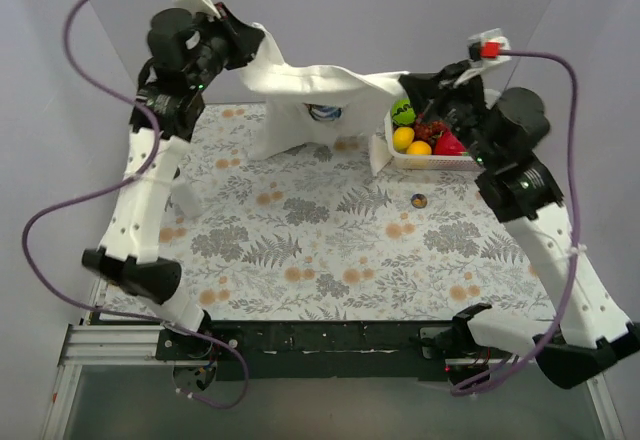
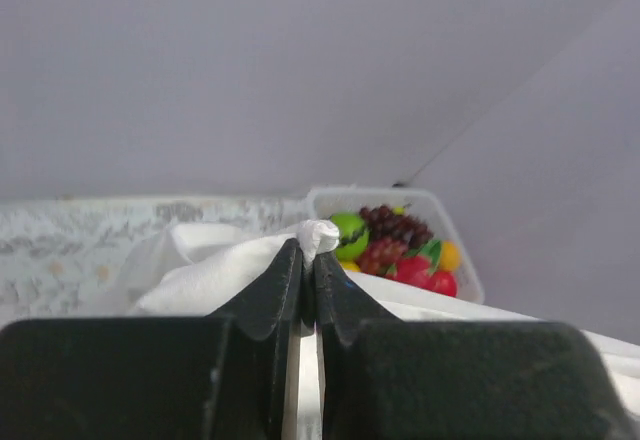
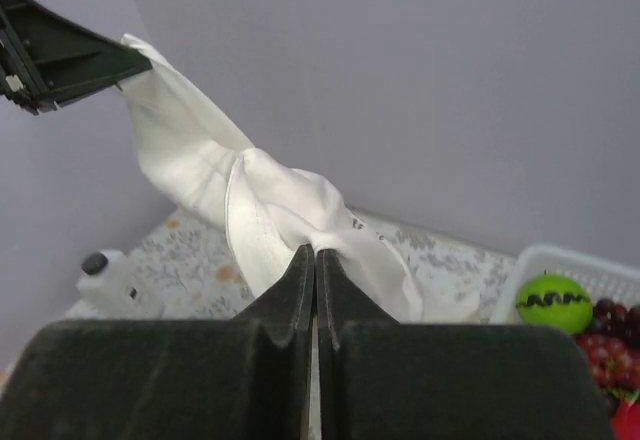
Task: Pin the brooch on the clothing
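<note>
plain lilac-grey walls [image 1: 380, 10], floral-patterned table [image 1: 330, 250]

Upper centre: shirt [image 1: 310, 85] hangs stretched between left hand [image 1: 248, 42] and right hand [image 1: 412, 88]. Right of centre: brooch [image 1: 419, 199] lies on table [image 1: 300, 250].

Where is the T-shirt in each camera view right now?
Top external: T-shirt hangs stretched across upper centre.
Left wrist: bunched white, centre, pinched in left tool.
Right wrist: draped from upper left to right tool, centre.
Shared landmark: white fruit basket, visible in all three.
</note>
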Tool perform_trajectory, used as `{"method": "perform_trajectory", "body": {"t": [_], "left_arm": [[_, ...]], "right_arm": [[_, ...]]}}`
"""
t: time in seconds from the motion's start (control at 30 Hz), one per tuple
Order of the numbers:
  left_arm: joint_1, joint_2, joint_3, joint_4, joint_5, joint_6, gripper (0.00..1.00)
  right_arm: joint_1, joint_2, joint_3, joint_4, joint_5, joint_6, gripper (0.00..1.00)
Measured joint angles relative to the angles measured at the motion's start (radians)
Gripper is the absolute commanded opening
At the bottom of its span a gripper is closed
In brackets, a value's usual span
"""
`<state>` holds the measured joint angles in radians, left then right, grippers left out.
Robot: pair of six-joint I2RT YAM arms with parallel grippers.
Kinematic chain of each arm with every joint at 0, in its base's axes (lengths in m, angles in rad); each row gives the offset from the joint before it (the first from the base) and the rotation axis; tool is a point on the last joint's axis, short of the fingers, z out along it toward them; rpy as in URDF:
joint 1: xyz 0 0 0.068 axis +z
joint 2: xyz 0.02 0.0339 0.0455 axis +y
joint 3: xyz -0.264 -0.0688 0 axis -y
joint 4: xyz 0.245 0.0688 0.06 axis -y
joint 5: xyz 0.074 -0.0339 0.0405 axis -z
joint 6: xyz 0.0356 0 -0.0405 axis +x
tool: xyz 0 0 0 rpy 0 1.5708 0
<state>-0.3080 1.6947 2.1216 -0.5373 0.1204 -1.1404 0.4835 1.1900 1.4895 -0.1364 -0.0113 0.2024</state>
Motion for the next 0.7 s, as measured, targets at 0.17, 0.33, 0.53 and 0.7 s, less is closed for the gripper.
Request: {"method": "perform_trajectory", "body": {"t": [0.17, 0.33, 0.53, 0.7], "left_arm": [[-0.021, -0.309, -0.06, 0.083, -0.051, 0.039, 0.0], [-0.022, -0.53, -0.063, 0.167, -0.06, 0.056, 0.0], [-0.022, -0.537, 0.014, 0.18, -0.034, 0.061, 0.0], [-0.022, -0.454, 0.021, 0.134, -0.051, 0.069, 0.0]], "right_arm": [[0.0, -0.224, -0.023, 0.151, -0.031, -0.006, 0.01], [0.0, -0.355, -0.032, 0.298, -0.093, -0.016, 0.01], [0.0, -0.36, -0.033, 0.368, -0.134, -0.027, 0.01], [0.0, -0.317, -0.033, 0.359, -0.127, -0.044, 0.01]]}}
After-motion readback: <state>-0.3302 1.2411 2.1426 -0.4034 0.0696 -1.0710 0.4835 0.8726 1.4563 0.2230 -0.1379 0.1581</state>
